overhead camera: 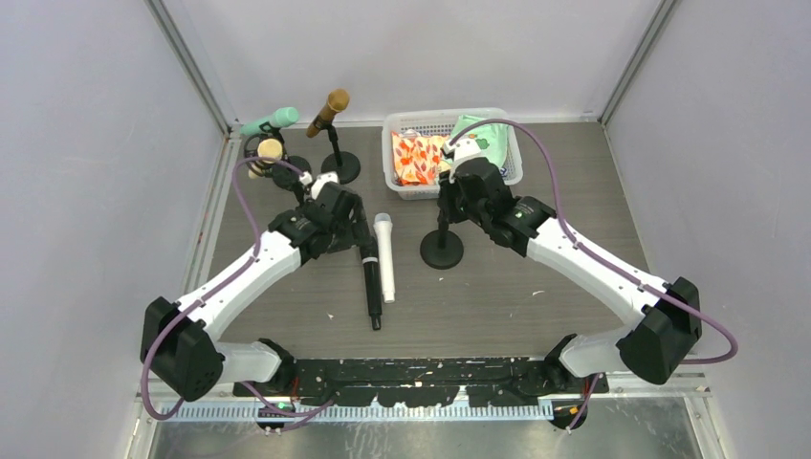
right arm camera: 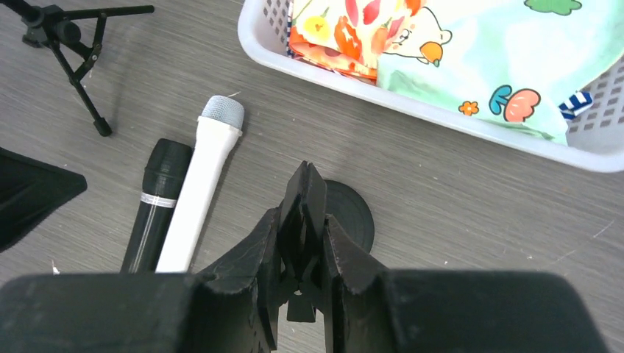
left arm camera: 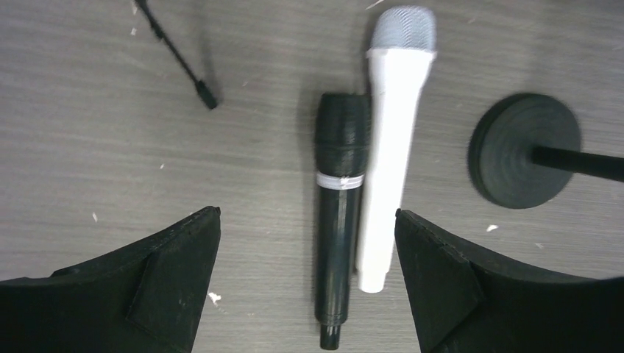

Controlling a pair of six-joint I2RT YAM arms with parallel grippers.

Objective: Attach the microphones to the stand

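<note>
Wide apart, my left pincer (left arm camera: 307, 215) hangs above the black microphone (left arm camera: 340, 220), the white microphone (left arm camera: 390, 147) touching at its three o'clock; my right pincer (right arm camera: 303, 193) clamps the stand (right arm camera: 353, 215).

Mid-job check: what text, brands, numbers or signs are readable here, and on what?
No readable text.
No markings on the black microphone (plain silver band only), white microphone or round-based black stand.
Cartoon prints, no legible words, on the orange packet and pale green packet in the white plastic basket.
</note>
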